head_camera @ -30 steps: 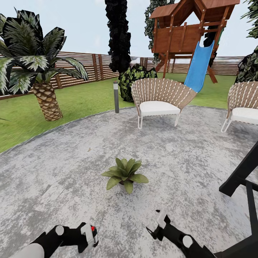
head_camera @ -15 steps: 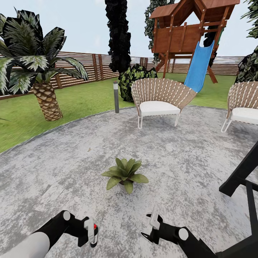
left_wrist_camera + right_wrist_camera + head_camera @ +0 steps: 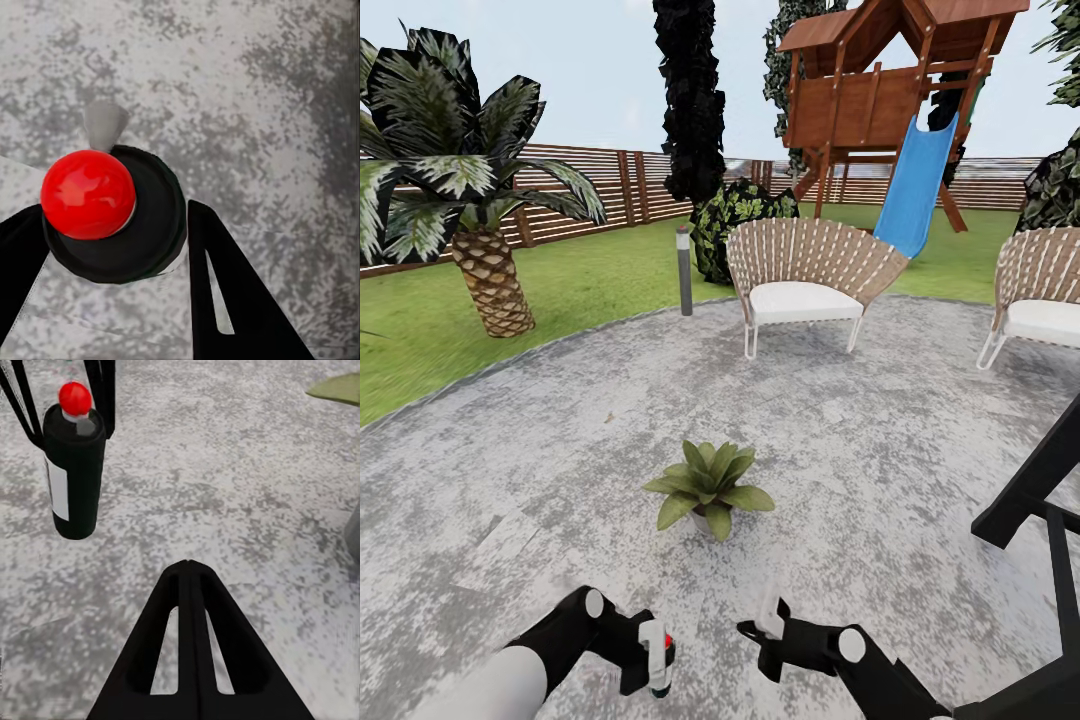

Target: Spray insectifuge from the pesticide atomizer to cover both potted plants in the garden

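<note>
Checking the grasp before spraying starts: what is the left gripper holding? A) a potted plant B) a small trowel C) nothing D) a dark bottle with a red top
D: the left gripper has its fingers closed around the dark, red-topped atomizer.

Glossy red atomizer cap [image 3: 88, 193], rough mottled stone patio [image 3: 880, 450]

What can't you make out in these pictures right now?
- Potted plant, head view: its pot is mostly hidden under the leaves.
- Atomizer in the left hand: label unreadable; in the left wrist view the red cap hides the body.
- Second wicker chair, head view: cut off by the edge.
</note>
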### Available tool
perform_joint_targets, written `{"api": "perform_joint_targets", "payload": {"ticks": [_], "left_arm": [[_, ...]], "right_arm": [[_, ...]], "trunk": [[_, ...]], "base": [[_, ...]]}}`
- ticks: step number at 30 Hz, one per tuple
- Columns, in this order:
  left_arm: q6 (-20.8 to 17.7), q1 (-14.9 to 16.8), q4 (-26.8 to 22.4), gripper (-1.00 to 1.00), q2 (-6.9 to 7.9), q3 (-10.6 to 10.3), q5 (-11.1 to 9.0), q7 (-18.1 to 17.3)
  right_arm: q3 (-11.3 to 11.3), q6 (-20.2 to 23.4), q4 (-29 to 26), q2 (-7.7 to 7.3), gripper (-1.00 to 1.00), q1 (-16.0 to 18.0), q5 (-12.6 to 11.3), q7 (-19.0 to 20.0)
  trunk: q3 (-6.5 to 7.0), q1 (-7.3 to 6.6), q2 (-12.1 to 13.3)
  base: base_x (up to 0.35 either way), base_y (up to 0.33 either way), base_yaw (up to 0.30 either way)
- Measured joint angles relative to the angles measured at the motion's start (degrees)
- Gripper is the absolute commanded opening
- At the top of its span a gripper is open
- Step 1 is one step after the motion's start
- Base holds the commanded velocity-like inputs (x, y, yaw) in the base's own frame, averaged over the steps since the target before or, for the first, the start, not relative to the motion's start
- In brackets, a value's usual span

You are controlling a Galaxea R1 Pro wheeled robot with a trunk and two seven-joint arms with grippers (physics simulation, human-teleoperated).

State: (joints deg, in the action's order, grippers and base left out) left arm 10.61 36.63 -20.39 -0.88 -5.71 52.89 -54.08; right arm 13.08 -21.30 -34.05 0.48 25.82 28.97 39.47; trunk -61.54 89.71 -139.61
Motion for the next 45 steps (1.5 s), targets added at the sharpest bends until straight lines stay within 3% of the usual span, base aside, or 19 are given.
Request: {"api": "perform_joint_targets", "payload": {"ticks": [7,15,25,31,45], "left_arm": [[0.35,0.01,-0.1,-1.0,-1.34,-0.02,0.15,0.07],[0.42,0.01,-1.3,-1.0,-3.73,0.07,0.03,2.54],[0.95,0.01,-1.32,-1.0,-4.43,0.23,-0.11,2.97],[4.24,0.01,-1.15,-1.0,-4.53,0.31,-0.13,2.7],[4.49,-0.35,-0.98,-1.0,-5.69,0.43,-0.24,2.82]], "right_arm": [[0.07,0.0,-0.04,1.03,-1.0,0.0,0.02,0.78],[0.09,-0.01,-0.01,2.08,-1.0,0.01,0.02,1.41],[0.08,-0.01,-0.01,2.32,-1.0,0.0,0.03,1.43],[0.09,-0.03,-0.01,2.32,-1.0,0.01,0.03,1.42],[0.09,-0.09,-0.01,2.33,-1.0,0.0,0.03,1.43]], "trunk": [[0.0,0.0,0.0],[0.0,0.0,0.0],[0.0,0.0,0.0],[0.0,0.0,0.0],[0.0,0.0,0.0]], "base": [[0.0,0.0,0.0],[0.0,0.0,0.0],[0.0,0.0,0.0],[0.0,0.0,0.0],[0.0,0.0,0.0]]}}
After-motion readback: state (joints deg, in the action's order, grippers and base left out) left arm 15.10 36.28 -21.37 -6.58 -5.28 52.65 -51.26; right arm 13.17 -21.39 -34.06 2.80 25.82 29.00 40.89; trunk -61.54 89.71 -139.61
